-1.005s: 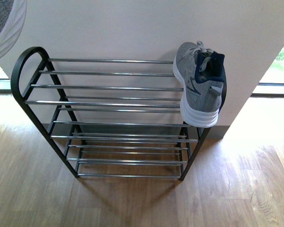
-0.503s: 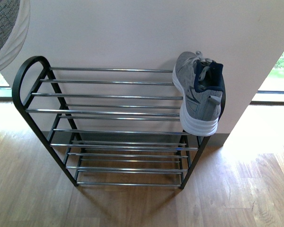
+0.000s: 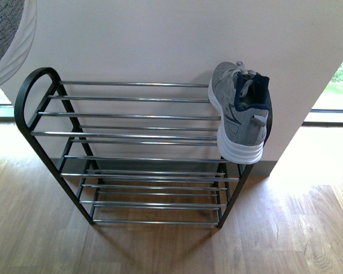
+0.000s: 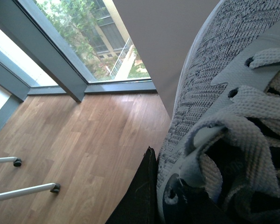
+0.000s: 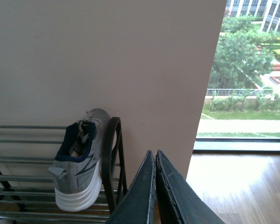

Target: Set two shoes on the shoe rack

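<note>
— One shoe is up and one is in hand. Start at the left fingers?

— The left gripper is clamped on the held shoe, I judge. One dark finger lies flat against its knit side by the laces, and the other is hidden (inside the collar, probably). A grip on soft knit like that could let the shoe swing or slide out during the carry.

— And the right?

— The right gripper has its fingers pressed together with nothing between them. Well ahead of their tips, off to the left, stands the end arch of the rack, and the racked shoe sits on the top rods right behind that arch. If that arm drifts forward and left, it could strike the arch and shake everything.

— Would the racked shoe fall?

— It might. Its toe points to the wall and its heel hangs out over the front rod, so a jolt could tip it to the floor.

— Where does the held shoe go?

— Onto the bare top rods, which lie well beyond the left fingers, between them and the racked shoe. Set down crooked, its sole could slot into a gap between rods, or its toe could nudge its mate.
</note>
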